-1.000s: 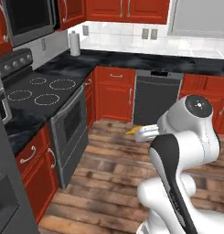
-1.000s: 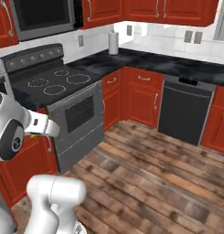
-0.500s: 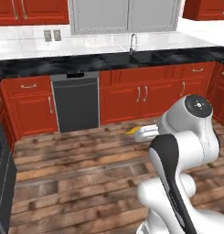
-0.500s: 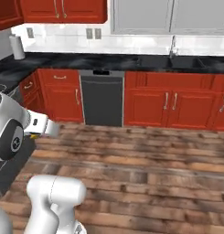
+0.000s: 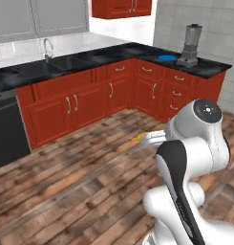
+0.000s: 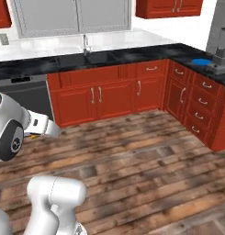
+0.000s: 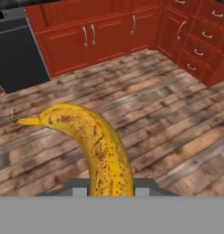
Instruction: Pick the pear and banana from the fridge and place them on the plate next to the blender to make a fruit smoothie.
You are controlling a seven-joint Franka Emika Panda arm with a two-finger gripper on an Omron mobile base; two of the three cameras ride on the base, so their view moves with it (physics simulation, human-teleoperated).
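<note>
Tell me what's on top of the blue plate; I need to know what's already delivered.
The plate beside the blender looks bare, no fruit visible on it, though it is small and far off. The banana is in the gripper, above the wooden floor.

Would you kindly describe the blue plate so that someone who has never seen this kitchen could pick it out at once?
Start at the black countertop over the red cabinets and follow it right to its far end by the grey tiled wall. There the blender stands, tall and dark-jarred. The plate lies just left of it on the counter: flat, round and bright blue, the only blue thing there.
</note>
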